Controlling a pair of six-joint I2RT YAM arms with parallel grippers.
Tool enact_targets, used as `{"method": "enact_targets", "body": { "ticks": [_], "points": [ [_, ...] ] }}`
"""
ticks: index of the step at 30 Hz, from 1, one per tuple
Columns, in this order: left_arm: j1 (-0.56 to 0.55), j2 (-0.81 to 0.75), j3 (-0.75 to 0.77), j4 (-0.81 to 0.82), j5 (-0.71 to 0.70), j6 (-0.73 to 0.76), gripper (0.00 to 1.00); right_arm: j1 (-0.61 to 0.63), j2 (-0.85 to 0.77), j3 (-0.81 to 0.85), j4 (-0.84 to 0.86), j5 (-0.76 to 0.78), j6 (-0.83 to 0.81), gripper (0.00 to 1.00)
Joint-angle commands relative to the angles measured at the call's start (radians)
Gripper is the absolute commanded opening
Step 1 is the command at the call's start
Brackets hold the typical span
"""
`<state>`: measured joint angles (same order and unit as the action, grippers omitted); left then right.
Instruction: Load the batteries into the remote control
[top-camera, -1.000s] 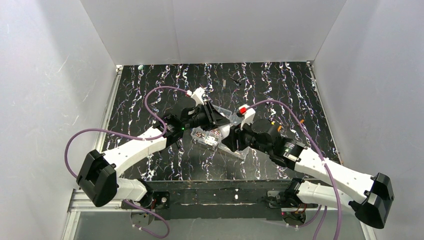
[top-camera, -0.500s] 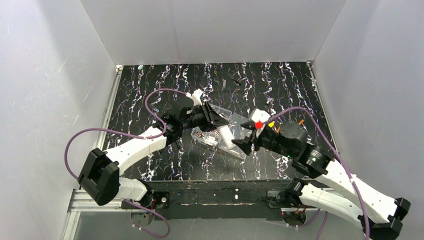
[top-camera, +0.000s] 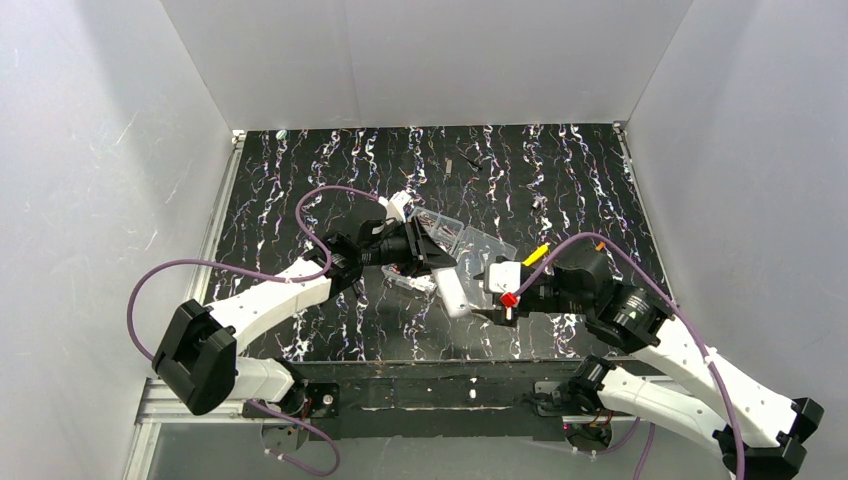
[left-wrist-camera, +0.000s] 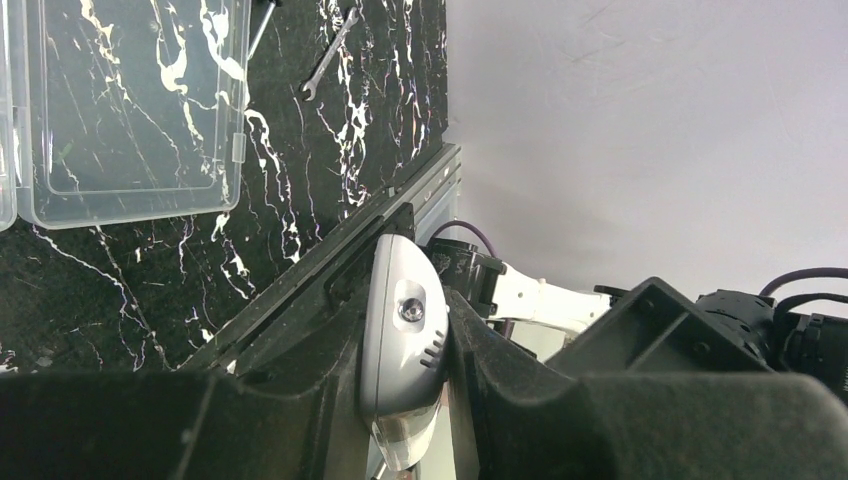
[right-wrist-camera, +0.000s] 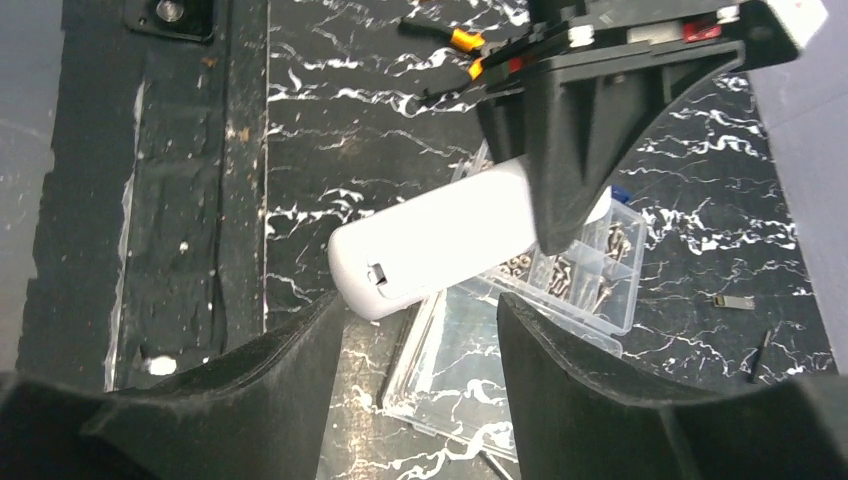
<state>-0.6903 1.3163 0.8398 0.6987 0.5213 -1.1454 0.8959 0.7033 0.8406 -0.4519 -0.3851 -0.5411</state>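
Two pincers face each other low over the desk (top-camera: 300, 180). Nearest us, the right pincer (right-wrist-camera: 415, 340) has its fingers spread apart and grips nothing. Its opening looks straight at the free, rounded end of the remote control (right-wrist-camera: 430, 250).

We count one remote control. It is held off the desk, tilted, above the clear screw box (right-wrist-camera: 585, 270), and the left pincer (left-wrist-camera: 405, 410) is clamped on its farther half. We judge it light and stiff, with a smooth plastic shell that could slip or twist in a narrow grip. We would take it across its long sides near the free end, clear of the small catch we see there.

As for batteries, we can count none with certainty. A few orange specks lie farther off but are too small to name. Such cylinders would roll, so we would grip one across its middle.

Farther back we count one screw box with its lid open, one pair of yellow-and-black-handled pliers (top-camera: 537, 253), and one small wrench (left-wrist-camera: 330, 50).
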Motion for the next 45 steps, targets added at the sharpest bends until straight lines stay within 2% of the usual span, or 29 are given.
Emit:
{"method": "enact_targets", "body": {
  "ticks": [1, 9, 19, 31, 45],
  "points": [
    [0.0, -0.046, -0.009, 0.028, 0.048, 0.0, 0.0, -0.004, 0.01, 0.021, -0.018, -0.059, -0.09, 0.65],
    [0.001, -0.019, -0.014, 0.077, 0.05, -0.033, 0.0, -0.005, 0.049, -0.016, 0.067, -0.093, -0.106, 0.64],
    [0.001, -0.003, -0.015, 0.112, 0.057, -0.054, 0.0, -0.005, 0.059, -0.05, 0.106, -0.058, -0.14, 0.63],
    [0.001, -0.002, -0.005, 0.083, 0.057, -0.026, 0.0, -0.006, 0.062, -0.06, 0.139, 0.011, -0.174, 0.61],
    [0.0, -0.006, -0.01, 0.083, 0.059, -0.026, 0.0, -0.005, 0.073, -0.049, 0.138, 0.008, -0.164, 0.6]
  ]
}}
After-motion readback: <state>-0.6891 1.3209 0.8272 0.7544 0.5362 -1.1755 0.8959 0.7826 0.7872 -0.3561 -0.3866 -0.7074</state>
